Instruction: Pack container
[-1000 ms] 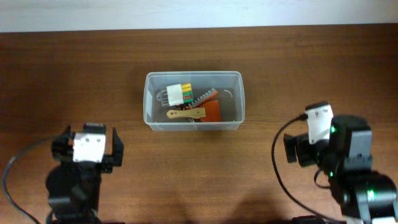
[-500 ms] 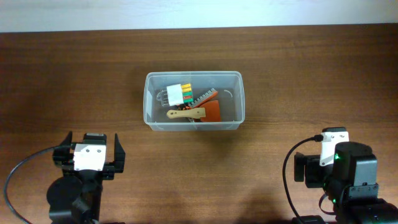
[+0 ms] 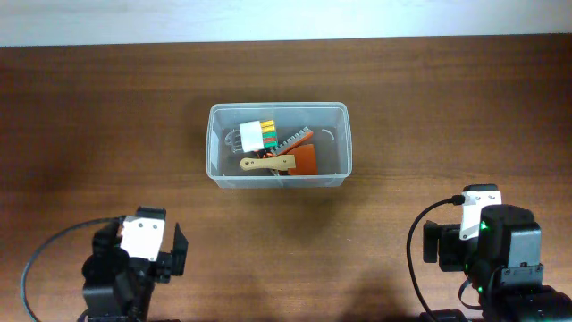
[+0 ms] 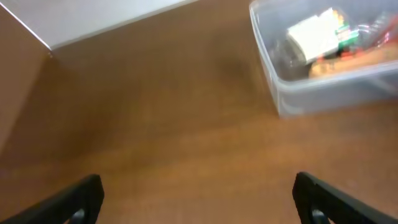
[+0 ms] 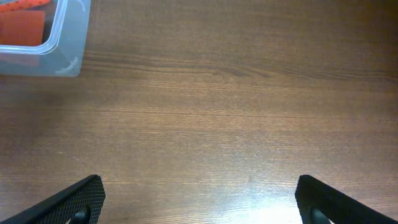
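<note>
Overhead | container [image 3: 278,182]: white block [image 3: 251,136], orange piece [image 3: 307,161], wooden handle [image 3: 268,163] (overlapping)

No readable text, label or number shows in any view.

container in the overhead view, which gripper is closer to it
Left. The left gripper is near-side and left of the container; the right gripper is farther off, near-side and right.

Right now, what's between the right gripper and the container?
Nothing, just bare table between the right gripper and the container, seen in the right wrist view.
</note>
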`<state>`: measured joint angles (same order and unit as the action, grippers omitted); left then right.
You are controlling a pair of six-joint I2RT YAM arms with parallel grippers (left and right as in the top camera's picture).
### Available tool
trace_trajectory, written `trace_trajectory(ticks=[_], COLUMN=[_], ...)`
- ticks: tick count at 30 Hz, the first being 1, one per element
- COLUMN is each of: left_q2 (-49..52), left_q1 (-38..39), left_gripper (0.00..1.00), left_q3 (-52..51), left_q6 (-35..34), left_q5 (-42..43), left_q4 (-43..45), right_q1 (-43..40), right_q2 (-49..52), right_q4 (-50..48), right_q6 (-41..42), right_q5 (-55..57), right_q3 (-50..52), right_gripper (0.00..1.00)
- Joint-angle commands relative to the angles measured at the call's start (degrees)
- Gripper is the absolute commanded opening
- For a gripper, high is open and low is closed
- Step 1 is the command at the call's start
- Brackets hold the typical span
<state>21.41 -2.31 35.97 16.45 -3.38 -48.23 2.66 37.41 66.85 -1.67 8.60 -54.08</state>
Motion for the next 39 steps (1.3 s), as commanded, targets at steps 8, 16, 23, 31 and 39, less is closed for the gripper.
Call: trace_trajectory(ticks=[8, 16, 23, 31, 39], left_q2=[-0.4, -0.4, -0.4, -0.4, -0.4], left_q1=[0.3, 0.3, 0.3, 0.3, 0.3], left_gripper=[0.99, 0.99, 0.99, 0.99, 0.99], left_q3=[-0.3, -0.3, -0.3, -0.3, -0.3], left_q6=[-0.8, -0.8, -0.8, -0.8, -0.8], left_q5=[0.6, 0.6, 0.6, 0.6, 0.6], left_q4=[-8.4, -8.5, -8.5, -8.5, -8.5], right_q1=[-0.2, -0.4, -0.4, -0.4, -0.5], right_q2=[-8.3, -28.3, -37.3, -37.2, -37.2], right_q4=[-7.7, -23.8, -44.3, -62.8, -62.5], right_q6=[0.1, 3.8, 1.6, 0.5, 0.7], right_q5=[-2.5, -7.1, -7.9, -4.4, -2.8], right_q3=[2.5, 22.5, 37.4, 50.5, 53.8], right_gripper=[0.98, 0.98, 0.99, 0.99, 0.99])
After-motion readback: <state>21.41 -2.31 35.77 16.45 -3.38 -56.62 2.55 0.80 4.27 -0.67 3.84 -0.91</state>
